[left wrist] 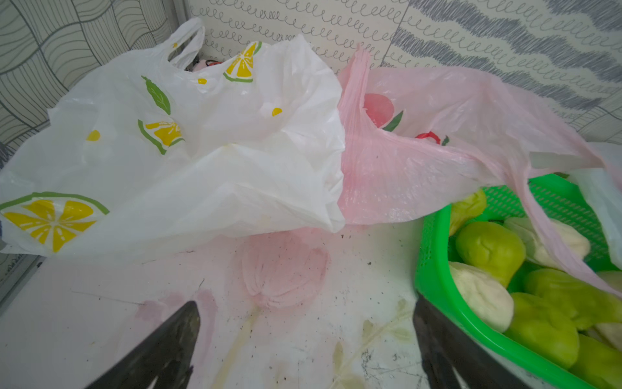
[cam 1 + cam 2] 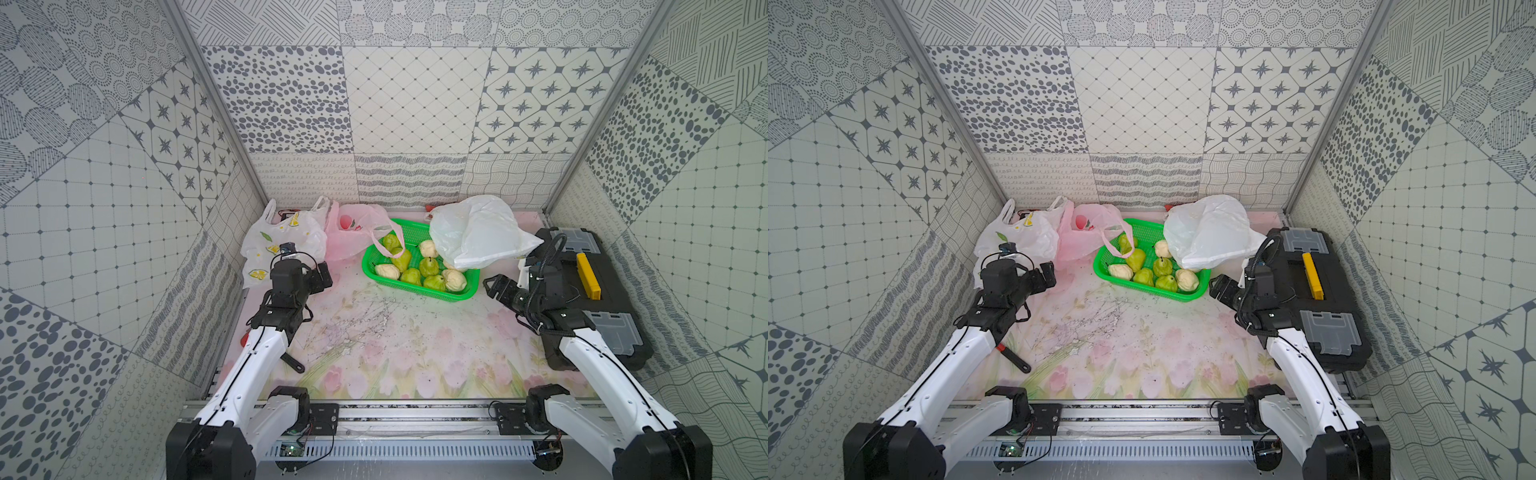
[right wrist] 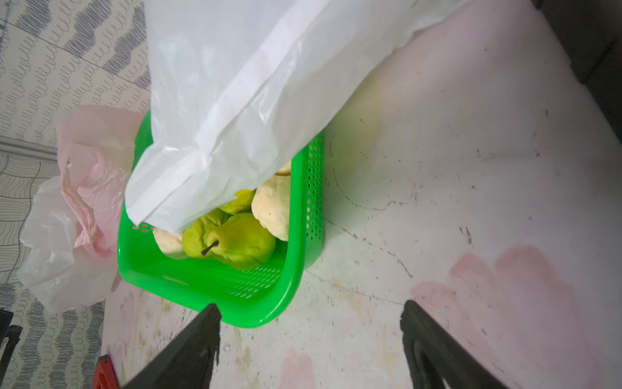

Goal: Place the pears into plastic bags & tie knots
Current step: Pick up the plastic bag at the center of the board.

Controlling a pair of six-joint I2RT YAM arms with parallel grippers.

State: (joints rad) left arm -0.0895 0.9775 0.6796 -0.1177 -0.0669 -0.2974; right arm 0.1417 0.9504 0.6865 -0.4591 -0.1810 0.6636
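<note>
Sitting at the back middle of the desk (image 2: 395, 345) in both top views, the green basket (image 2: 411, 233) (image 2: 1144, 232) is holding the pears (image 2: 430, 266) (image 2: 1163, 266), smooth green ones and bumpy cream ones heaped together. The plain white bag (image 2: 478, 232) (image 2: 1208, 232) is drooping over the basket's right end and hiding some fruit. The pink bag (image 2: 349, 243) (image 2: 1079, 245) is lying just left of the basket, one handle loop trailing over the rim onto a pear. The lemon bag (image 2: 282, 243) (image 2: 1034, 241) is slumping by the left wall, touching the pink bag. The left fingers (image 2: 324, 276) (image 2: 1048, 274) are hovering just before the lemon bag. The right fingers (image 2: 492, 286) (image 2: 1219, 286) are hovering off the basket's right end, beside a black toolbox (image 2: 594, 291).

Left wrist view: the left fingers (image 1: 168, 343) are standing wide apart over bare desk, gripping nothing. The lemon bag (image 1: 235, 168) and pink bag (image 1: 420, 161) are lying crumpled side by side; what they are containing cannot be told. The pink handle is draping across pears (image 1: 488, 249) in the basket (image 1: 434, 269).

Right wrist view: the right fingers (image 3: 188, 347) are standing apart, gripping nothing, one tip appearing close by the basket's (image 3: 215, 279) near corner. The plain white bag (image 3: 252, 84) is overhanging much of the basket; a stemmed green pear (image 3: 242, 242) and cream ones are showing beneath its edge.
</note>
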